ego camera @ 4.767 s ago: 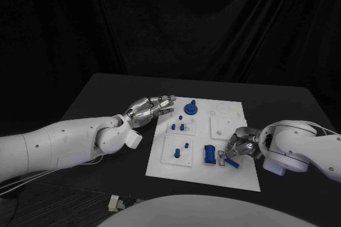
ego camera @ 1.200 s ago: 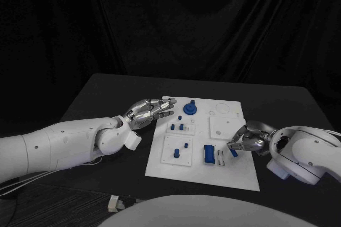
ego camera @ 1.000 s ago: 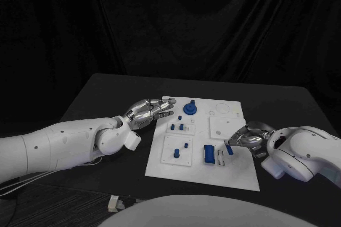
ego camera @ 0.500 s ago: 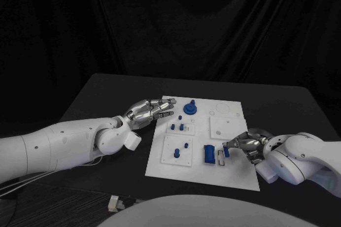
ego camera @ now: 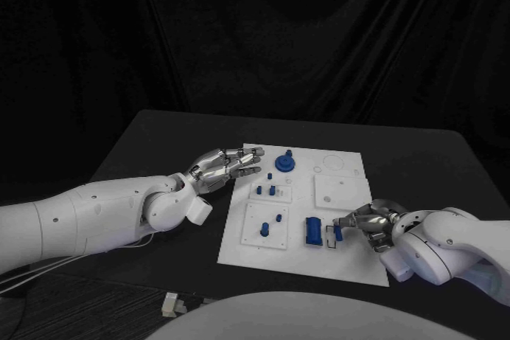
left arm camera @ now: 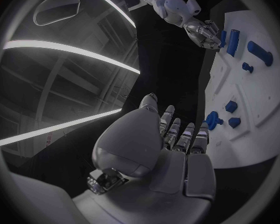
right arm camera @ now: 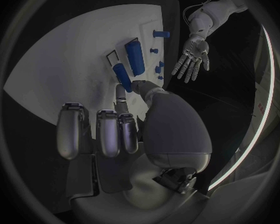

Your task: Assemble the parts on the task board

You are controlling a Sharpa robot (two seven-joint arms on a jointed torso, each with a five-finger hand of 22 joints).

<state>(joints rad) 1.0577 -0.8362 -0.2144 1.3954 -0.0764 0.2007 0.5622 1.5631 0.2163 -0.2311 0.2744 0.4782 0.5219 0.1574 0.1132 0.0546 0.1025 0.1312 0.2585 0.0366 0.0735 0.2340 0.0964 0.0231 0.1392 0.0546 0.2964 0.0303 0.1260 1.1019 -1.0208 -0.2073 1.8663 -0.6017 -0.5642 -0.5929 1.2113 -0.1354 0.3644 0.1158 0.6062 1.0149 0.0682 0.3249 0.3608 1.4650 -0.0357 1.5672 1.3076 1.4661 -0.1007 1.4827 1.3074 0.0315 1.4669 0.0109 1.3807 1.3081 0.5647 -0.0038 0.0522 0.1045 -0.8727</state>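
Head view: right hand (ego camera: 368, 227) pinches blue part (right arm camera: 122, 76) over task board (ego camera: 351, 262); left hand (ego camera: 221, 164) open, fingers apart.

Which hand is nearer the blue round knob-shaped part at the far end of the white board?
Left hand: just beside the blue round knob-shaped part. Right hand is at the board's near right edge.

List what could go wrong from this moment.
1. The right hand pinches a small blue piece by one end just right of a slot beside the larger blue block; tilted, it could jam or slip out.
2. The hand's fingers sit close to that block and might nudge it.
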